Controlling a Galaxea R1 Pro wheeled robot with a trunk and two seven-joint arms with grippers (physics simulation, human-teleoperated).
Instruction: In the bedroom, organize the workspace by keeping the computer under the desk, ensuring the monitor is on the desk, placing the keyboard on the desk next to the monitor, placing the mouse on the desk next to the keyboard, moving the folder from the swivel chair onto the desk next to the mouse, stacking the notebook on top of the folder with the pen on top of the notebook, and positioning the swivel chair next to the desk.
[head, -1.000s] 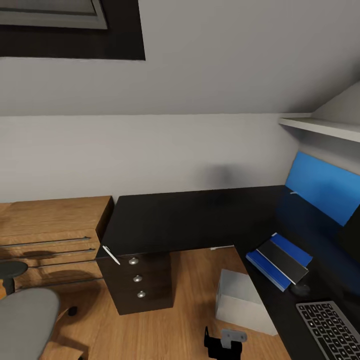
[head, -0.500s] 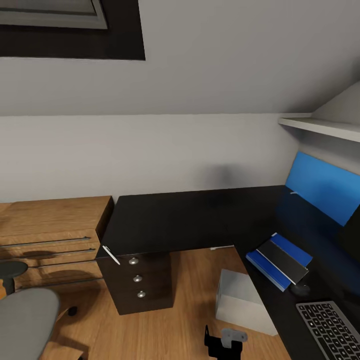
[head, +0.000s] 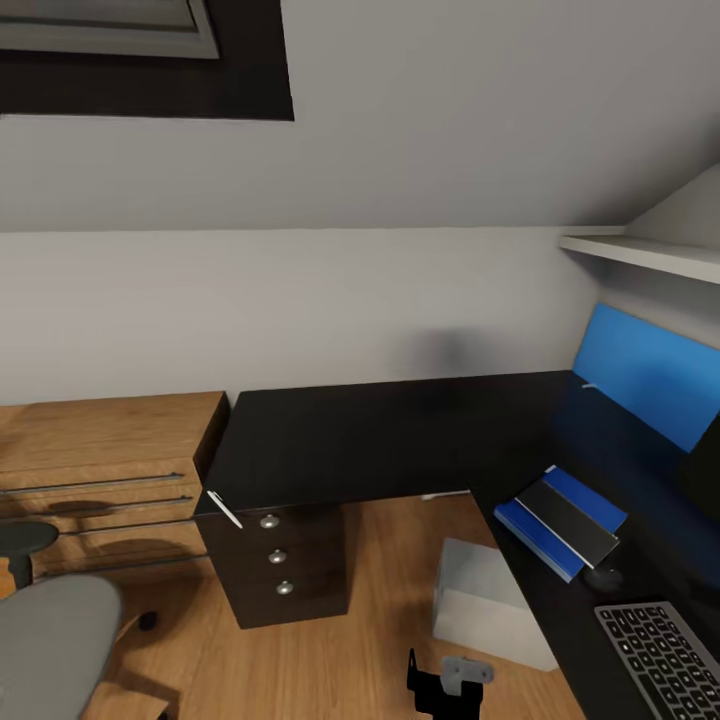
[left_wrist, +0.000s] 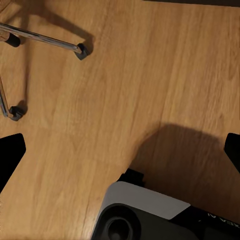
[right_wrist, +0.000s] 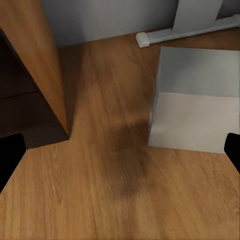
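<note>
- Although most of the workspace looks settled, the swivel chair (head: 50, 640) sits low at the robot's left, well apart from the desk (head: 380, 435), so bringing it closer seems the step in hand.
- That chair lies toward the left arm's side; the left wrist view looks down on chrome legs with castors (left_wrist: 80, 50) over the wood floor (left_wrist: 150, 75), so the left arm is judged the nearer one.
- Seen from the head, the chair shows a grey seat and one black armrest (head: 25, 540); its back is out of frame.
- On the desk's right wing the folder (head: 560, 520) lies flat, bright blue, its long axis angled across the top, with a dark slab on it, probably the notebook (head: 572, 522), though the view is too coarse to be sure.
- A small dark round thing, perhaps the mouse (head: 603, 578), lies between folder and keyboard (head: 665, 655).
- The computer (head: 490, 600), a pale grey box, stands on the floor at the desk's inner corner, partly beneath the top; the right wrist view shows it (right_wrist: 195, 105) close ahead.
- Both grippers appear released: each wrist view shows dark fingertips (left_wrist: 10, 155) (right_wrist: 10, 150) spread to the frame's edges with nothing between them.
- A thin white stick, possibly a pen (head: 222, 509), rests at the desk's left front corner.
</note>
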